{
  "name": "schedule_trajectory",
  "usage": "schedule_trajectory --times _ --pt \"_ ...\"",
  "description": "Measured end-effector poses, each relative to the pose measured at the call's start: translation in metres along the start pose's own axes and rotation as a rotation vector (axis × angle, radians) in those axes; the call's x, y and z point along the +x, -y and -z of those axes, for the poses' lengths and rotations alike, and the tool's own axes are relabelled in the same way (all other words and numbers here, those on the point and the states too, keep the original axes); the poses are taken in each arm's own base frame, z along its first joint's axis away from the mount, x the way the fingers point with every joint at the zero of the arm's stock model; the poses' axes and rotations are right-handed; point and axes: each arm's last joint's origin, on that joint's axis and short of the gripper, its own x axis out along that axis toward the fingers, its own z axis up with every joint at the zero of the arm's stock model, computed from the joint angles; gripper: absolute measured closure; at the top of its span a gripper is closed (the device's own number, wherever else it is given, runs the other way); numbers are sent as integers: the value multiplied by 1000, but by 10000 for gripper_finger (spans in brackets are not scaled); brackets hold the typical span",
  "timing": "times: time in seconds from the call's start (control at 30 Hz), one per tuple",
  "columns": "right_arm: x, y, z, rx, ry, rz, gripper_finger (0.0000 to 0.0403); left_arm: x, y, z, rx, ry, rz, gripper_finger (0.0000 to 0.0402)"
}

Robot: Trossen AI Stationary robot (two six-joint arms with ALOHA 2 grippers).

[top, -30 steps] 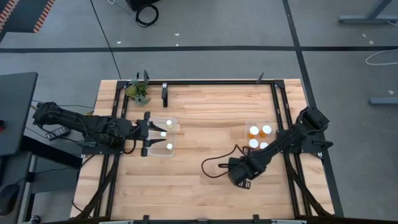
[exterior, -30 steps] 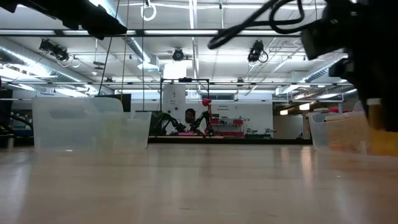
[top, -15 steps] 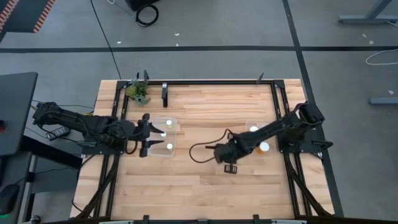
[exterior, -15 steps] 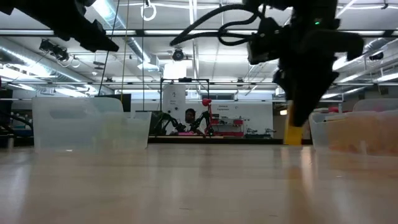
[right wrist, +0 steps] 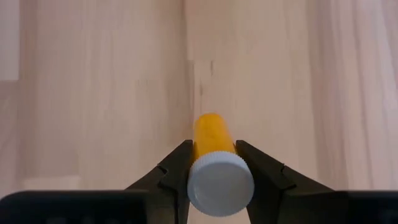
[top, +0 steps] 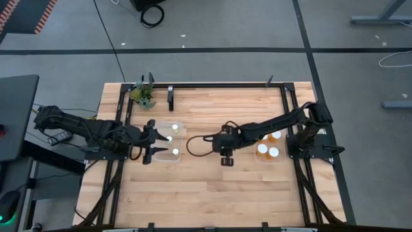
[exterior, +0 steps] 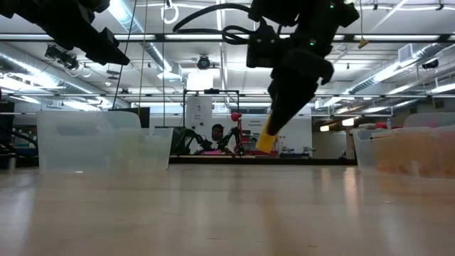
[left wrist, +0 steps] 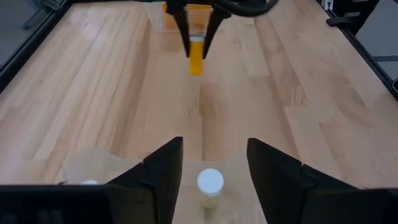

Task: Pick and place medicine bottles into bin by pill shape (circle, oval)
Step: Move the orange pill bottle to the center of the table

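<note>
My right gripper [top: 225, 149] is over the middle of the table, shut on an amber-orange medicine bottle with a white cap [right wrist: 219, 180]. The bottle also shows in the low view [exterior: 266, 141] and in the left wrist view [left wrist: 196, 57]. My left gripper [left wrist: 211, 168] is open above the clear left bin [top: 179, 156], which holds three white-capped bottles [top: 168, 137], one right below its fingers [left wrist: 210, 182]. The clear right bin [top: 257, 132] holds four capped bottles [top: 262, 149]. My right gripper pinches the bottle between its two fingers on the top of the amber body [right wrist: 211, 148], just under the cap. The fingers come from above, slanting down. The bottle hangs tilted below them with its lower end [exterior: 264, 146] clear of the table.
A small green plant [top: 144, 95] and a black post [top: 170, 98] stand at the table's far left. A dark frame [top: 283, 96] runs round the table. Bare wood [top: 212, 193] lies between the bins and along the near side.
My right gripper has carried the amber bottle from the near right of the table toward the left and far edges, to the middle of the table between the bins. The bottle has stayed clear of the table and now hangs more tilted.
</note>
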Motion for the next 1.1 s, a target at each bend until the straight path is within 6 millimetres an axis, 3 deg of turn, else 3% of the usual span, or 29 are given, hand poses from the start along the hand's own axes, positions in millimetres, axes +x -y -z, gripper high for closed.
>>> schedule_trajectory --times 0.4,0.83,0.93,1.1 --pt "0 28 -16 10 97 -6 281 0 -1 -1 2 12 -34 216" --pt "-35 44 -61 -44 252 27 280 0 -1 -2 -2 23 -41 221" --pt "-31 43 -68 -52 251 28 280 0 -1 -2 -2 23 -40 223" --pt "-1 32 -80 -80 166 -1 280 0 -1 -2 8 27 -40 224"
